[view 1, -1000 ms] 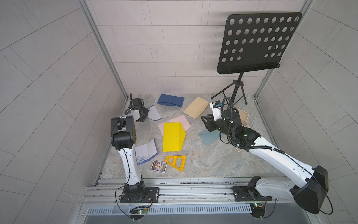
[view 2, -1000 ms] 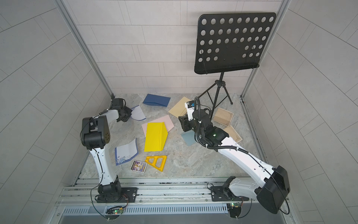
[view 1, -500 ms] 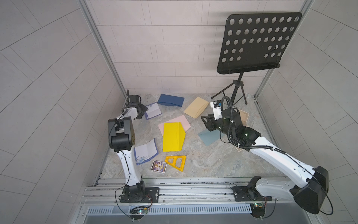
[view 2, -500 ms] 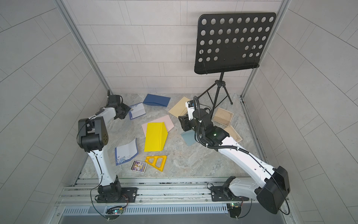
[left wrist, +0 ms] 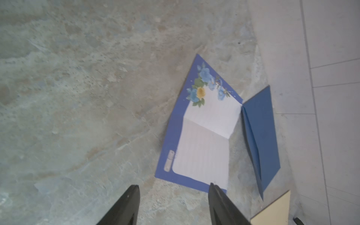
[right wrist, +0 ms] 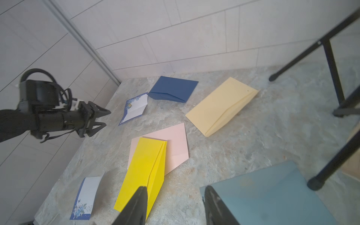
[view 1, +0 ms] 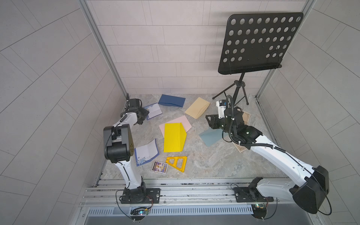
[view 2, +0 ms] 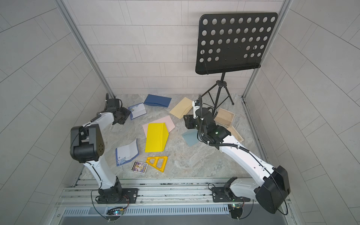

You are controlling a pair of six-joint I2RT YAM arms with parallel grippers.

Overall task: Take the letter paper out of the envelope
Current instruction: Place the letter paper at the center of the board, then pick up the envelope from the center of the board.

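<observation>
Two grippers stood with their jaws apart, and neither of them held anything. The left gripper (left wrist: 174,188) hovered low over the marble table (view 1: 214,161) near the back left corner, and between its black fingers (left wrist: 126,204) only bare table showed. The letter paper (left wrist: 202,140), a lined sheet with a blue border and printed flowers, lay opened flat on the table just in front of this gripper, completely outside of any envelope; one finger tip was just beside the edge of the sheet, but whether it touched I could not tell. A corner of the sheet met a corner of the dark blue envelope (left wrist: 261,136), which lay by the back wall. In both top views the same paper (view 1: 153,111) (view 2: 138,110) was seen between the left gripper (view 1: 145,115) and that envelope (view 1: 171,100). The right gripper (right wrist: 175,188) hung above the table on the other side, next to a grey-blue envelope (right wrist: 272,194), and only table was seen in its gap. A tan envelope (view 1: 197,110), a pink envelope (view 1: 181,124) with a yellow envelope (view 1: 173,139) partly over it, a second letter sheet (view 1: 146,153), a yellow triangle ruler (view 1: 177,162) and a small picture card (view 1: 160,167) also lay on the table. A black music stand (view 1: 257,42) stood at the back right.
</observation>
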